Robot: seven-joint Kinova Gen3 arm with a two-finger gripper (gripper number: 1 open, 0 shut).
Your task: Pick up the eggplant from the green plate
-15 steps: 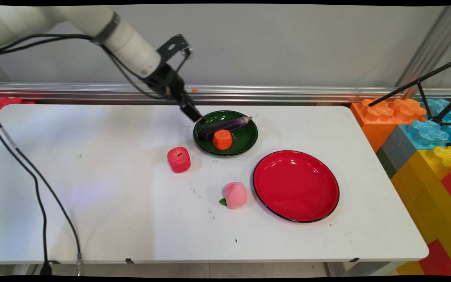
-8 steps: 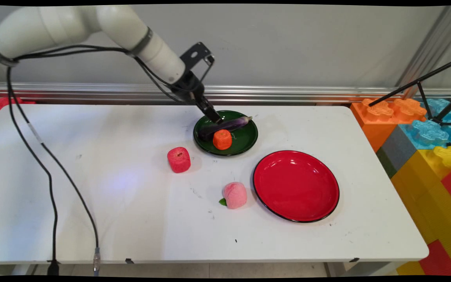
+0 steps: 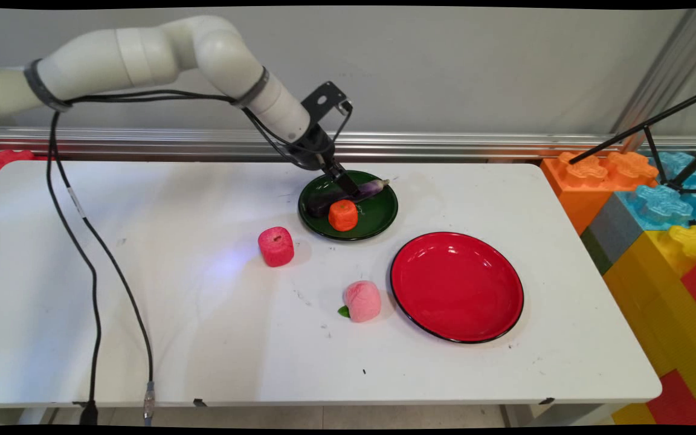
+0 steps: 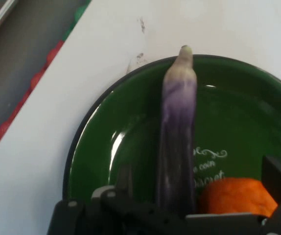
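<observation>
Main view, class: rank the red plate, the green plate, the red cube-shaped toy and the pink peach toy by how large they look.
1. Round glossy red plate, largest.
2. Round dark green plate.
3. Red cube-shaped toy and pink peach toy: alike in apparent size, and the peach sits nearer the camera, so no ranking between them.

You have a white table (image 3: 142,302) bearing a green plate (image 3: 378,217) toward its far side, a red plate (image 3: 457,287) nearer and to its right, a red block-shaped toy (image 3: 275,246) left of the green plate, and a pink peach toy (image 3: 362,300) just beside the red plate.
</observation>
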